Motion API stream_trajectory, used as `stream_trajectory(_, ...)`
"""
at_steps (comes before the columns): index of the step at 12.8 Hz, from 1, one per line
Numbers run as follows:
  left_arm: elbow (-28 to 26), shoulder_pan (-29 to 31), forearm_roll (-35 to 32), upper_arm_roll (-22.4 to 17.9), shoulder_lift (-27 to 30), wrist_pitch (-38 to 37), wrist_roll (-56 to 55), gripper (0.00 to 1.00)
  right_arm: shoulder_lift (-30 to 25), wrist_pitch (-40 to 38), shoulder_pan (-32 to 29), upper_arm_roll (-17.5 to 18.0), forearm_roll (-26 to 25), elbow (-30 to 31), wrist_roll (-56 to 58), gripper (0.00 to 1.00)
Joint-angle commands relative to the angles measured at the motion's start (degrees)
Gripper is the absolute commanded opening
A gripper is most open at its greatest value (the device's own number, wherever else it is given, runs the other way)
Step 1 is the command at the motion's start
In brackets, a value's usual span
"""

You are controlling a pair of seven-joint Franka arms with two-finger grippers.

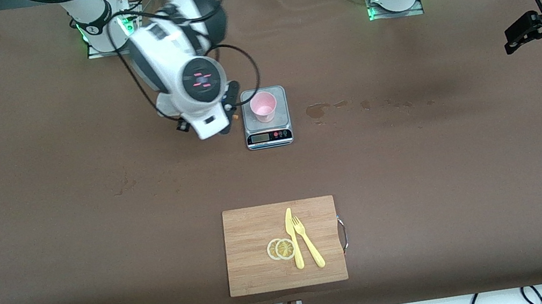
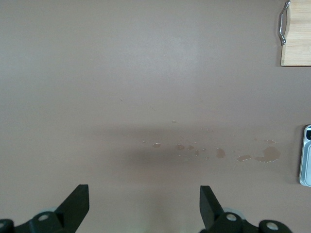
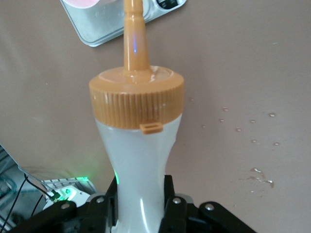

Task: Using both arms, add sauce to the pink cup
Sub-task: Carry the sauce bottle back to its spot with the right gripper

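The pink cup (image 1: 263, 107) stands upright on a small silver kitchen scale (image 1: 269, 136) in the middle of the table. My right gripper (image 1: 227, 111) is beside the scale, toward the right arm's end, and is shut on the sauce bottle. In the front view the arm hides the bottle except its orange tip (image 1: 234, 117). In the right wrist view my right gripper (image 3: 141, 194) clamps the whitish bottle (image 3: 138, 155), whose orange nozzle (image 3: 132, 39) points toward the cup's rim (image 3: 85, 2) and the scale (image 3: 97, 31). My left gripper (image 1: 521, 32) (image 2: 144, 194) is open and empty over bare table at the left arm's end.
A wooden cutting board (image 1: 257, 273) lies nearer the front camera, with a yellow knife (image 1: 293, 238), a yellow fork (image 1: 308, 244) and two lemon slices (image 1: 281, 249). Wet spots (image 1: 318, 110) mark the table beside the scale, also in the left wrist view (image 2: 267, 154).
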State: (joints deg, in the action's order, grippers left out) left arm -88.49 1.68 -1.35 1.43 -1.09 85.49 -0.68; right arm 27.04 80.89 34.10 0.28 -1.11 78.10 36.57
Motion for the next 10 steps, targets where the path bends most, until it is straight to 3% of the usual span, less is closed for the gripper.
stream_trajectory(1, 1.5, 0.3, -0.3, 0.1, -0.5, -1.1, 1.0, 1.00, -7.2, 4.0, -9.0, 3.0, 5.2, 6.6, 8.1, 0.00)
stream_trajectory(5, 1.5, 0.3, -0.3, 0.1, -0.5, -1.1, 1.0, 1.00, -10.1, 7.5, -18.2, 3.4, 11.2, 9.2, 20.4, 0.00)
stream_trajectory(10, 1.5, 0.3, -0.3, 0.3, -0.6, -1.1, 0.9, 1.00, -11.5, 8.8, -32.3, 3.6, 20.8, 14.1, 45.7, 0.00)
